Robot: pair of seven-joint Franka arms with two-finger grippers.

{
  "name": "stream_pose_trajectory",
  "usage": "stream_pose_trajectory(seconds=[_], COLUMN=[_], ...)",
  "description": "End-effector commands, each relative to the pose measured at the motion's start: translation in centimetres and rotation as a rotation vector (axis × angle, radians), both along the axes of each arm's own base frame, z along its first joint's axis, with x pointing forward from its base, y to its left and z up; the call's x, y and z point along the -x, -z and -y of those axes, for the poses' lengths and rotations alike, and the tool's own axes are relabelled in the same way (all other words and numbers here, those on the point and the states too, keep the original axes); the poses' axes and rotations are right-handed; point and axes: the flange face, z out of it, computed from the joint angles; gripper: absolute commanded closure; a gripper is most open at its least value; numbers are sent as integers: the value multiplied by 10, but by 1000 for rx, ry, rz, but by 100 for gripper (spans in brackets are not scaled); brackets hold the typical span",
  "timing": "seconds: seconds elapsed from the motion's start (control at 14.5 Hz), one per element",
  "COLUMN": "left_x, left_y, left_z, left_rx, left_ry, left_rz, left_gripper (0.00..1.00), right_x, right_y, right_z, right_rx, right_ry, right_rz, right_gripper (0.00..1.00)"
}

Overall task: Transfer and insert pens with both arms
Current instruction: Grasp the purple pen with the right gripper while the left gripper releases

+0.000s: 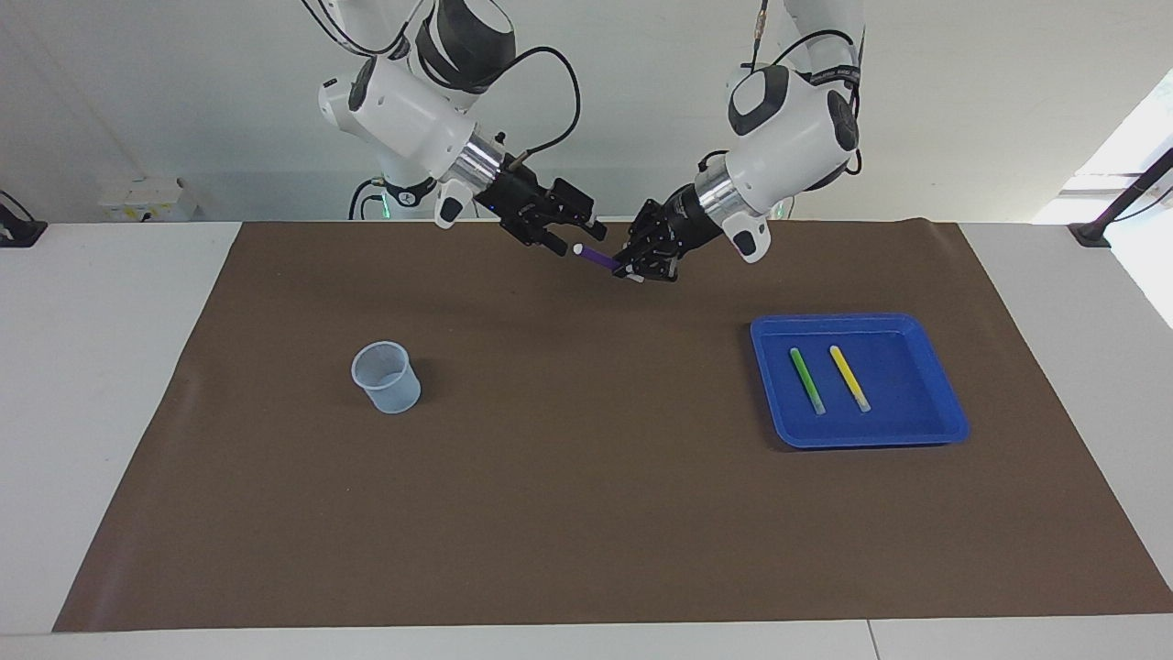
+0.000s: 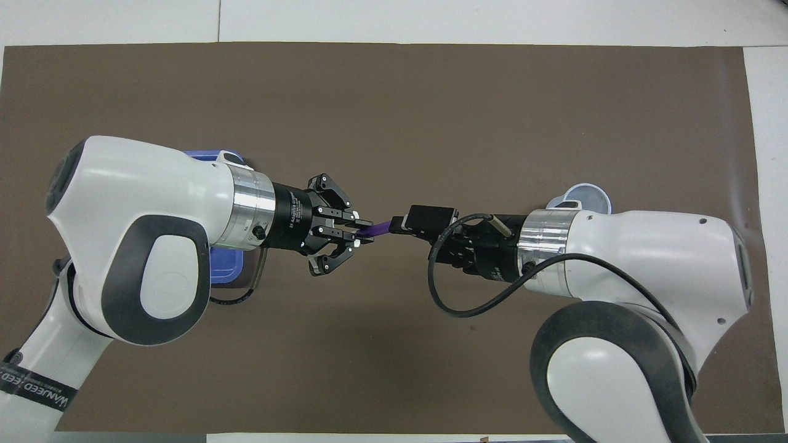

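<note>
Slim purple pen [image 1: 600, 258] with whitish tip, clamped in left gripper [image 1: 634, 269] at upper centre; tip between right gripper's [image 1: 570, 240] parted fingers.

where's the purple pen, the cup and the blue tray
purple pen [image 1: 598, 258], facing view, on its purple shaft
cup [image 1: 386, 377], facing view, on its side wall
blue tray [image 1: 913, 378], facing view, on its bare floor

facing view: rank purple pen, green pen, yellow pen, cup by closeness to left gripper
1. purple pen: held in the shut left gripper.
2. green pen: in the blue tray.
3. yellow pen: beside the green one, toward the left arm's end.
4. cup: toward the right arm's end.
</note>
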Motion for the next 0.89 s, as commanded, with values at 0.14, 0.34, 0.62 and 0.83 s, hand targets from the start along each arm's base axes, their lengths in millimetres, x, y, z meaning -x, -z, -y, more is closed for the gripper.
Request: stream_pose_trajectory(seconds=[0.14, 0.34, 0.62, 0.83], left_x=[7, 7, 7, 6], left_y=[0, 0, 0, 0], left_z=[-4, -5, -5, -6], left_rx=[16, 17, 17, 16], left_ry=[-32, -34, -34, -35], left_rz=[-5, -6, -6, -5], left_gripper=[100, 100, 100, 100], right_x=[-8, -12, -17, -21], right_y=[-5, -9, -12, -13], right_z=[0, -2, -2, 1], right_rx=[-25, -28, -33, -24], right_ry=[10, 15, 30, 37], right_rz=[-2, 9, 9, 14], right_gripper=[21, 31, 35, 41])
